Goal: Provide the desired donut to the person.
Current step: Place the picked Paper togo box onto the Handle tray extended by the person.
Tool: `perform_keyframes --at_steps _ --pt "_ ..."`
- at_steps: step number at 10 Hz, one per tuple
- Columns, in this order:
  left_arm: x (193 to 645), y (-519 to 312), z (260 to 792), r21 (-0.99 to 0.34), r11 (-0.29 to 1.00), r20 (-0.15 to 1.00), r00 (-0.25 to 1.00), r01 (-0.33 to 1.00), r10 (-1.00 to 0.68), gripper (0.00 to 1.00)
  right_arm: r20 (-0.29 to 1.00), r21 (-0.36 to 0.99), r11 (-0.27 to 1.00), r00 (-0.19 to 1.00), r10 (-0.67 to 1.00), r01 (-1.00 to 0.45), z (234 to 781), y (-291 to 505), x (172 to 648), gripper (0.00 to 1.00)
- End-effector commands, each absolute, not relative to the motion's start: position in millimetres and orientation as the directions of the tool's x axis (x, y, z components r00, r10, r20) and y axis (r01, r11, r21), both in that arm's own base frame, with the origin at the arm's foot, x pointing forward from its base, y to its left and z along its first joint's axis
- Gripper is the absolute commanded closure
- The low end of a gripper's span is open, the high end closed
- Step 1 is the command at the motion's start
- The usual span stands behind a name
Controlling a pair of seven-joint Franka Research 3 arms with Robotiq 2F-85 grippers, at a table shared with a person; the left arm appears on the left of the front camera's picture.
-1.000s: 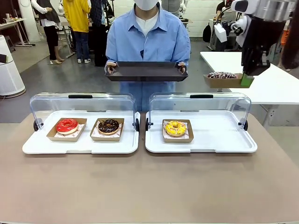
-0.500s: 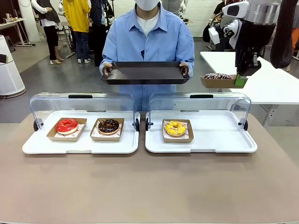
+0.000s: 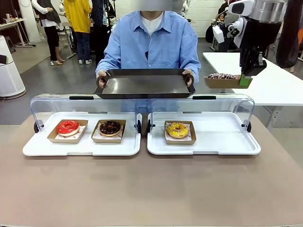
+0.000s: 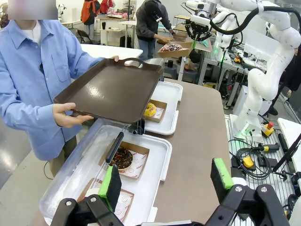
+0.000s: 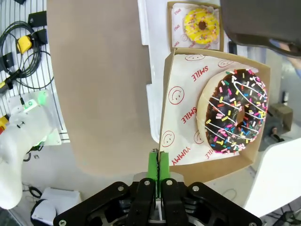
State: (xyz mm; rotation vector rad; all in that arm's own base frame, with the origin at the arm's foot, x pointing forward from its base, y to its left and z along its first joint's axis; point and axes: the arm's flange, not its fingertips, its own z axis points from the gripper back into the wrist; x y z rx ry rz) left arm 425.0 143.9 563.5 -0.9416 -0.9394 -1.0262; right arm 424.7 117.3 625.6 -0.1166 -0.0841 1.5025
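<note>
The right fingers (image 5: pixel 156 165) were seen pressed fully together on one thin rim of a cardboard tray (image 5: pixel 188 94), so that the whole load was carried from a single edge. The chocolate sprinkled donut (image 5: pixel 233 110) lay loose in it on printed paper, toward the side away from the grip. A pinch of this kind was judged fragile: the cardboard could bend or pivot under the weight and the rim could slip out. The donut could also slide toward the free side if the wrist were tilted or stopped sharply. In the upper right of the front view the load was held in the air just beside the person's hand (image 3: pixel 188 78) on the dark serving tray (image 3: pixel 144 86), and apart from it. A sideways approach could therefore knock that hand or catch the tray's raised rim. The serving tray was carried by the person (image 3: pixel 151 42) rather than set down, and was tipped slightly, so it might shift or let the load slide on release. A drop would likely land on the open clear lid (image 3: pixel 203 101) or beside the yellow donut (image 3: pixel 177 129) below. The left fingers (image 4: pixel 221 173) were spread wide and empty above the bench (image 3: pixel 151 189).
</note>
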Motion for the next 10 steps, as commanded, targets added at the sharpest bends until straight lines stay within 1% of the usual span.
perform_keyframes --at_steps 1,10 --pt "424.5 144.2 565.4 -0.173 0.236 0.939 0.233 0.956 -0.253 0.0 -0.018 -0.126 0.066 0.069 0.997 -0.99 625.8 117.4 422.7 1.0" --pt "424.5 144.2 565.4 -0.173 0.236 0.939 0.233 0.956 -0.253 0.0 -0.018 -0.126 0.066 0.069 0.997 -0.99 625.8 117.4 422.7 1.0"
